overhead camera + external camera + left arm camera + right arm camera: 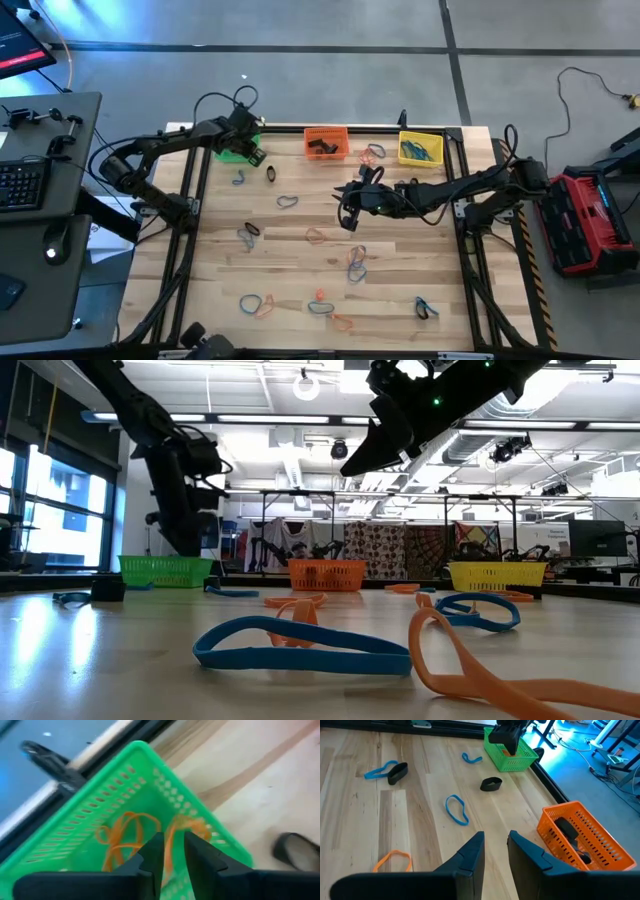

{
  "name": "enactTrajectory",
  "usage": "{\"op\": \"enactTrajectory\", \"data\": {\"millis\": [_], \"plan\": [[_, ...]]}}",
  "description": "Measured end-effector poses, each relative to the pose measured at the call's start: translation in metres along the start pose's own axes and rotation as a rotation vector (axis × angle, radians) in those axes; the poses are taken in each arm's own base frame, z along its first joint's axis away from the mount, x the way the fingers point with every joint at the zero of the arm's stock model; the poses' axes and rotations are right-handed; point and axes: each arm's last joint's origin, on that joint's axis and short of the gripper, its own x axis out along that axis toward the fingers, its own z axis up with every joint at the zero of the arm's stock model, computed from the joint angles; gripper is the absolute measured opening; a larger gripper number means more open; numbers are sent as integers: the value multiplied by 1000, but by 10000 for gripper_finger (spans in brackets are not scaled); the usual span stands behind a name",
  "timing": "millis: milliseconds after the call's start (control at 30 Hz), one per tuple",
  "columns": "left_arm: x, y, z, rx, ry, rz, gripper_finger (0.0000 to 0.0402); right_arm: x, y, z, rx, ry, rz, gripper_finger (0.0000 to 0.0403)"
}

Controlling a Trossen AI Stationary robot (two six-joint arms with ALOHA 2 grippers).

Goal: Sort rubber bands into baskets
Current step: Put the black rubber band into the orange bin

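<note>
High view shows the big wooden table [200,280] filling the middle of the frame, with two dark arms reaching in from the left and right sides.

Along the upper edge of the table sit three baskets. The green basket [236,152] is at the upper left, the orange basket [326,141] is in the upper middle, and the yellow basket [420,148] is just right of it. The orange one has dark bands inside and the yellow one has blue bands.

The left gripper [172,857] hangs right over the green basket. Its fingers have a narrow gap, and an orange band [167,847] hangs down between them into the basket, where more orange bands lie. I cannot tell if the fingers are squeezing it or have let go.

The right gripper [495,847] floats above the middle of the table. Its fingers stand a little apart and hold nothing.

Many rubber bands [355,262] lie scattered over the lower half of the table, blue, orange and black.

What could go wrong: the thin band may stick to a finger. If the left arm lifts away too soon, it could pull the band back out, or drop it on the rim so it slides onto the table. The gripper is low, so a bump could tip the light basket.
</note>
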Motion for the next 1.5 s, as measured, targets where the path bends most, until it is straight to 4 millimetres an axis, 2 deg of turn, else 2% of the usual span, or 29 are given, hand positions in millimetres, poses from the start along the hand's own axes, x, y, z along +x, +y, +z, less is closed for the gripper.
{"op": "enactTrajectory", "data": {"millis": [167, 367, 567, 767, 967, 1267, 1500], "plan": [[-9, 0, 0, 34, -12, 112, 87, 0, 0, 0, 26, 0, 0, 73], [-37, -8, 2, 37, -113, 106, 87, 0, 0, 0, 49, 1, 0, 73], [-63, -26, 2, 58, -219, 64, 87, 0, 0, 0, 48, 1, 0, 73], [-72, -47, 3, 118, -281, 34, 85, 0, 0, 0, 48, 1, 0, 73], [-79, -69, 4, 211, -379, -28, 53, 0, 0, 0, 48, 1, 0, 73], [-66, -94, -32, 318, -565, -226, 9, 5, 3, -5, 33, 23, 0, 73], [-72, -104, -56, 317, -603, -346, 5, 23, 12, -18, 15, 61, 0, 73]]}}
